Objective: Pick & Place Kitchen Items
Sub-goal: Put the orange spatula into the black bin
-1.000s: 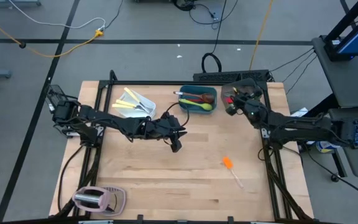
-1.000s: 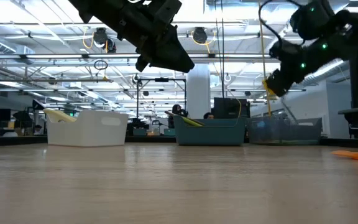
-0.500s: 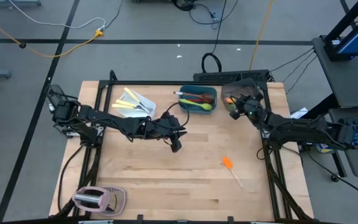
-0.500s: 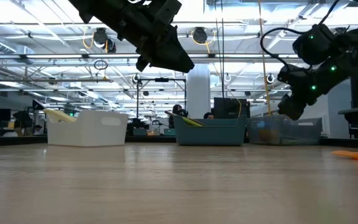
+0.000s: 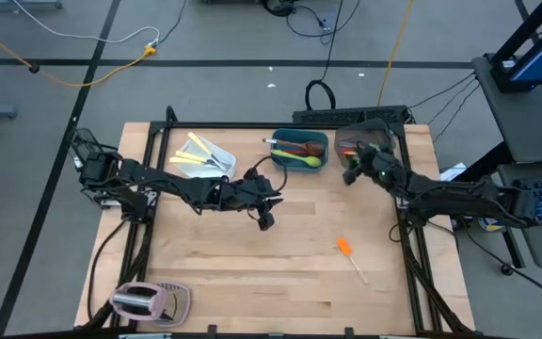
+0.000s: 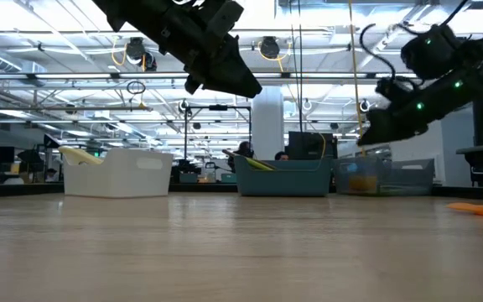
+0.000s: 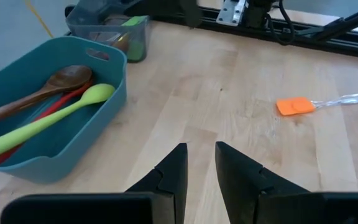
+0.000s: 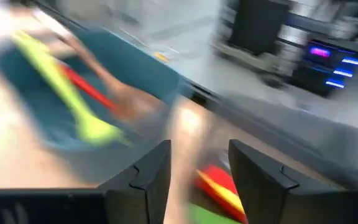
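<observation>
Bare desk (image 5: 280, 273) is lying open ahead of me, with only the orange spatula (image 5: 344, 247) resting on it. The white tub (image 5: 216, 153), teal tub (image 5: 282, 141) and smoky-grey tub (image 5: 390, 143) are lining the far edge; the toaster (image 5: 149, 301) is occupying the near left corner.

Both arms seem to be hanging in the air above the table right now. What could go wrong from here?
The right gripper is open over the near edge of the smoky-grey tub, with nothing between its fingers; swinging away low, it might clip that edge. The orange spatula lies alone on the table, between both arms. If the left gripper reaches too, the arms could crowd each other.
</observation>
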Available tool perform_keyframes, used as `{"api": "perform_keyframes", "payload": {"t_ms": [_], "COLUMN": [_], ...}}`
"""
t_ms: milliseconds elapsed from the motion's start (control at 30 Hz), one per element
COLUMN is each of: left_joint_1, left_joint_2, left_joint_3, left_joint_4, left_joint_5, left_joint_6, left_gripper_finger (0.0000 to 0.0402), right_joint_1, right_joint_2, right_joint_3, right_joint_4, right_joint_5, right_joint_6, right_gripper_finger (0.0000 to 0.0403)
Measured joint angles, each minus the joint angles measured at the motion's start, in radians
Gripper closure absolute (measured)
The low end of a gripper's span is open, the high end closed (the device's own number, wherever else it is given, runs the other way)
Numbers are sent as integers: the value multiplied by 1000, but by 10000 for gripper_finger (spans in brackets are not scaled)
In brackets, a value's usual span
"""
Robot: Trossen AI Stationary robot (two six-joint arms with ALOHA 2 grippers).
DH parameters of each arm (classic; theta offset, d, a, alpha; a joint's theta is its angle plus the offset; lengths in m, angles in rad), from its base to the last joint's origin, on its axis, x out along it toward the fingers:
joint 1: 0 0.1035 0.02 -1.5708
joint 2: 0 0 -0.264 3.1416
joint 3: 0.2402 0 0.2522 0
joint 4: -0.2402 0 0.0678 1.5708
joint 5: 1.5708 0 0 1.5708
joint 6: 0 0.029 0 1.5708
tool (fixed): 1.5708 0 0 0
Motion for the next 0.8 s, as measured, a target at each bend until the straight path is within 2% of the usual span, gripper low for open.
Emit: {"api": "perform_keyframes", "payload": {"t_ms": [200, 267, 333, 433, 567, 700, 800], "left_joint_1": [1, 1, 2, 5, 7, 11, 12], "left_joint_2": [0, 0, 0, 0, 0, 0, 0], "left_joint_3": [0, 0, 0, 0, 0, 0, 0], "left_joint_4": [0, 0, 0, 0, 0, 0, 0], "left_joint_5": [0, 0, 0, 0, -1, 0, -1], "left_joint_6": [42, 46, 57, 60, 52, 52, 33], "left_gripper_finger": [314, 314, 314, 314, 314, 314, 314], "right_joint_1": [109, 168, 250, 388, 577, 731, 815], "right_joint_2": [-80, -97, -102, -102, -75, -5, 71], "right_joint_3": [0, 0, 0, 3, 67, 192, 299], "right_joint_4": [131, 178, 217, 288, 298, 241, 130], "right_joint_5": [-344, -426, -456, -415, -271, -109, -21], "right_joint_6": [44, 117, 170, 214, 183, 76, 33], "right_gripper_finger": [258, 257, 254, 250, 248, 248, 248]}}
